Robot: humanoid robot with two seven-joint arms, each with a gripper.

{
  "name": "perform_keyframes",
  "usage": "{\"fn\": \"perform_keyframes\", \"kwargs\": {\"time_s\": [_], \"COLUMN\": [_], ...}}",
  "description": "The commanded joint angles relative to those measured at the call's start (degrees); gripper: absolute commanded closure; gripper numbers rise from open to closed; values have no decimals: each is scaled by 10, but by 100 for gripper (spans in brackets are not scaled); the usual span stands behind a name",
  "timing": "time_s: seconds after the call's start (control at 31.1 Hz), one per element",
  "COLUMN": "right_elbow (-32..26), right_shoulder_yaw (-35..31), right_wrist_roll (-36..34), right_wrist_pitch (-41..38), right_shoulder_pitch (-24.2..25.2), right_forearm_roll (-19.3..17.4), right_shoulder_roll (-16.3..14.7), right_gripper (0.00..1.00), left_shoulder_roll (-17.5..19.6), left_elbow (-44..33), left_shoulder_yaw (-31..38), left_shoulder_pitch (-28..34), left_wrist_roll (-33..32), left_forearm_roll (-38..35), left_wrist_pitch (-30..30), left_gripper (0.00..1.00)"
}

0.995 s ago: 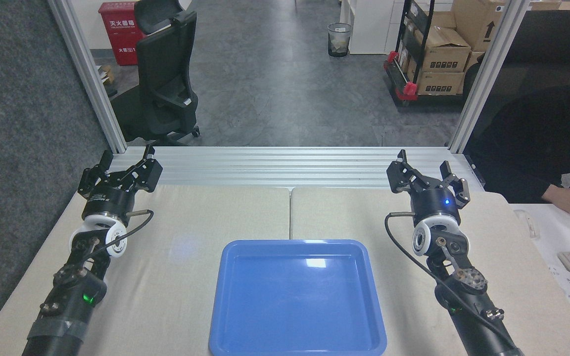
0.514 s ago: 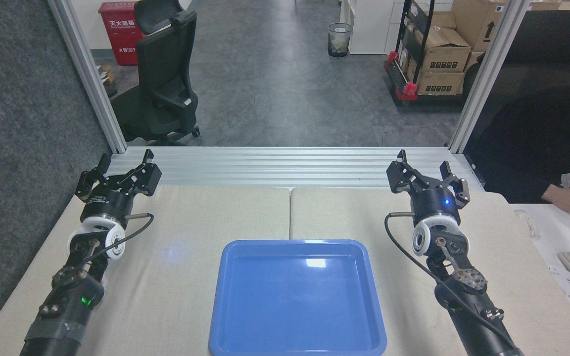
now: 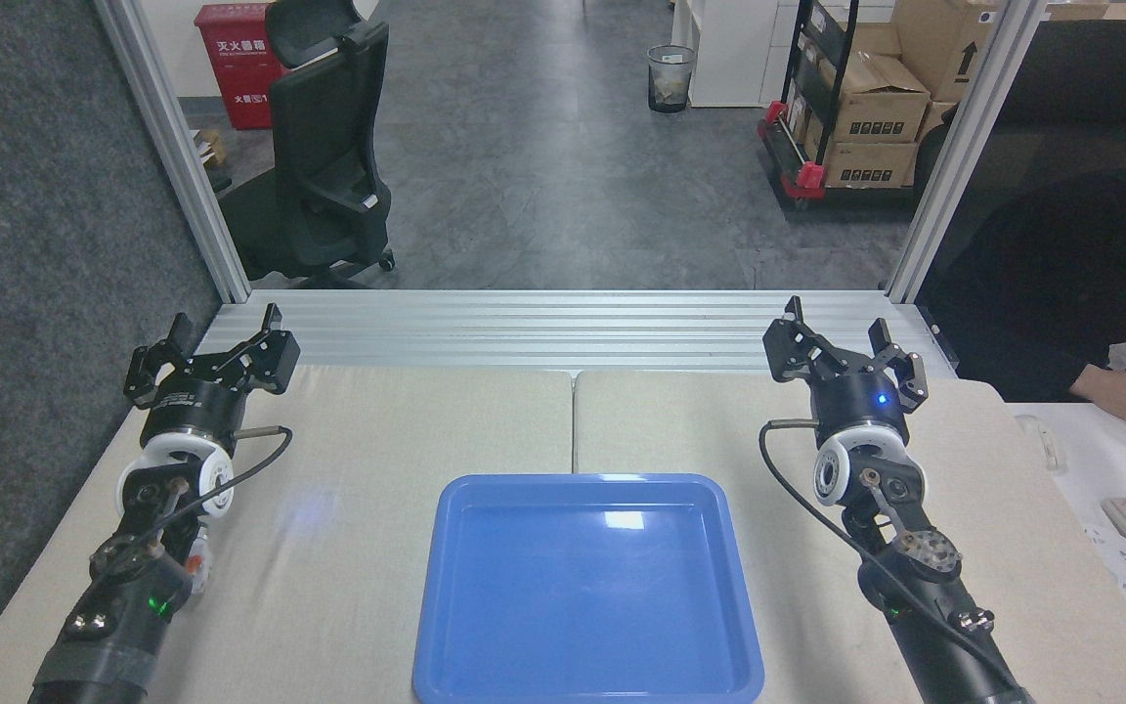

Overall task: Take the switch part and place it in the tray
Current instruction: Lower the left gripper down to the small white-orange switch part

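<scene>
Because the table (image 3: 680, 420) is covered with two beige pads that meet in a seam at the middle, it gives a soft, plain floor for small parts. On its near half, centred in front of me, the tray (image 3: 583, 479) lies flat. Its blue inside holds nothing but a reflection of light. I judge it is put there so that either arm can reach it with a short move.

Both arms come from the near corners and stretch away over the pads, one on each side of the tray and well apart from it. The left arm (image 3: 123, 596) leans outward, toward the left edge of the table. The right arm (image 3: 915, 577) runs more straight, and its wrist is raised.

At the far ends, near the metal rail, both tools point away from me. The left gripper (image 3: 216, 342) has its fingers spread wide and holds nothing. The right gripper (image 3: 842, 337) is spread in the same way, also with nothing between the fingers. This looks to me like the start of a reach, with the left arm already moving and the right one still.

The switch part (image 3: 197, 562) is the smallest thing. I see only a white bit with an orange spot, just beside the left forearm and partly hidden by it, on the pad to the left of the tray. I cannot tell how it lies. It is not yet picked up, and the left gripper is beyond it, so that arm would need to draw back.
</scene>
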Motion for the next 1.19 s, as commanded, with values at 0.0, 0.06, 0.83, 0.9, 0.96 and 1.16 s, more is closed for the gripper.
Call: {"fn": "perform_keyframes", "kwargs": {"time_s": [0.0, 0.06, 0.83, 0.9, 0.96, 1.16], "right_elbow": [2, 2, 2, 2, 2, 2], "right_shoulder_yaw": [-2, -2, -2, -2, -2, -1], "right_wrist_roll": [-1, -1, -2, -2, -2, -2], "right_wrist_pitch": [0, 0, 0, 0, 0, 0], "right_shoulder_pitch": [0, 0, 0, 0, 0, 0], "right_forearm_roll": [-1, 0, -2, -2, -2, -1], "right_shoulder_roll": [2, 2, 2, 2, 2, 1], "right_gripper": [0, 0, 0, 0, 0, 0], "left_shoulder_roll": [-6, -23, -93, -91, -86, -60], "left_elbow": [-149, -189, -117, -107, -88, -8], "left_shoulder_yaw": [2, 5, 28, 29, 30, 30], "left_shoulder_pitch": [127, 174, 274, 270, 254, 219], "left_wrist_roll": [-14, -23, -17, -17, -16, -5], "left_forearm_roll": [-119, -141, -176, -158, -129, -72], "left_wrist_pitch": [70, 85, 190, 176, 173, 172], "left_gripper": [0, 0, 0, 0, 0, 0]}}
